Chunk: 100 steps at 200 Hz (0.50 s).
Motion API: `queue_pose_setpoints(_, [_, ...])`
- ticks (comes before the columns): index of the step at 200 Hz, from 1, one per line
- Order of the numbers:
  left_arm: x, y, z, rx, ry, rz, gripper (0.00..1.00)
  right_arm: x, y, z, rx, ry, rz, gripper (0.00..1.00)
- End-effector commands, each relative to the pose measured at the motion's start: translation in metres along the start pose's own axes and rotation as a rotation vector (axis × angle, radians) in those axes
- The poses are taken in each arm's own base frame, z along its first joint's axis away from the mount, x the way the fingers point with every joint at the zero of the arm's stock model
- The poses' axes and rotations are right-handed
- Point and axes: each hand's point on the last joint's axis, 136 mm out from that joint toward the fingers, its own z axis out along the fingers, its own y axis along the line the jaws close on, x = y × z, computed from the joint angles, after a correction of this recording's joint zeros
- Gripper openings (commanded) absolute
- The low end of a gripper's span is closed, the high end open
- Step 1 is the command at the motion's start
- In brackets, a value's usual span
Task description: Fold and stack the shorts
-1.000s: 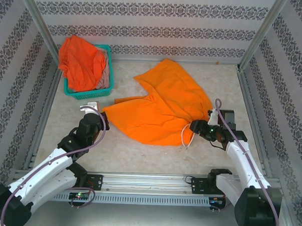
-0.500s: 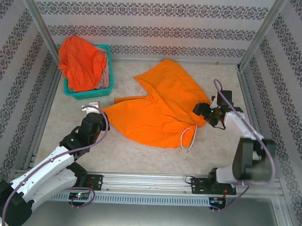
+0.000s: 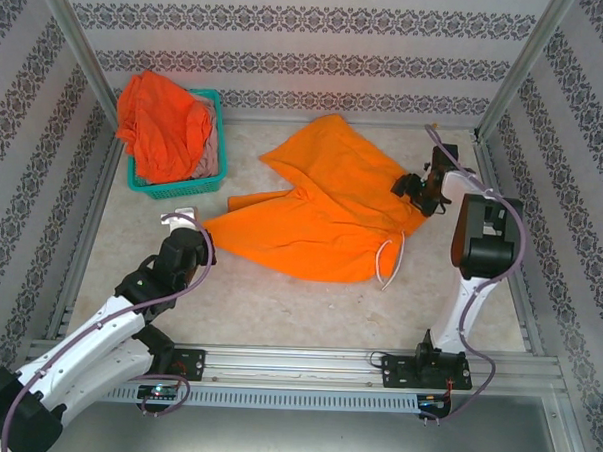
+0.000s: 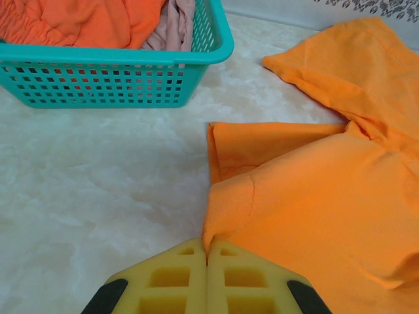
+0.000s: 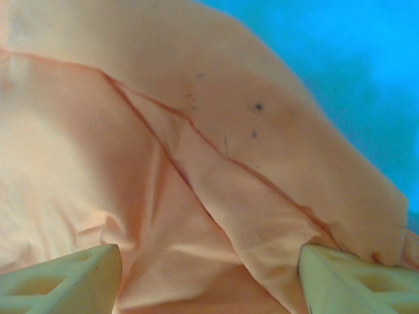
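While the left end effector (image 4: 207,254) pins one corner, the yellow-orange shorts (image 3: 322,212) stretch across the tabletop (image 3: 278,305) toward the right end effector (image 3: 420,188).
Left fingers (image 4: 177,281) are pressed together, seemingly nipping a leg-hem corner; right fingers (image 5: 59,281) stand apart with cloth between them at the far right edge. The long axis runs near-left to far-right, each arm nearest its own end, so a fold across that axis looks likely.

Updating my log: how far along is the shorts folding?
Done: nothing folded or stacked. In hand: yellow-orange shorts lie spread, left end effector pinching a leg corner, right end effector open over them. Remaining: red-orange shorts and pink shorts in teal basket.
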Motion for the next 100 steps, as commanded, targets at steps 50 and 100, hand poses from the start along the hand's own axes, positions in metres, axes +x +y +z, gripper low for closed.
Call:
queue_pose_setpoints(50, [0.016,-0.003,0.012,-0.006,0.063,-0.026,0.00,-0.008,0.085,-0.082,-0.178,-0.154,-0.288,0.76])
queue_pose_setpoints(100, [0.011,-0.009,0.021,-0.012,0.077,0.006,0.00,0.115,0.127,-0.165,-0.158,-0.310,-0.986,0.79])
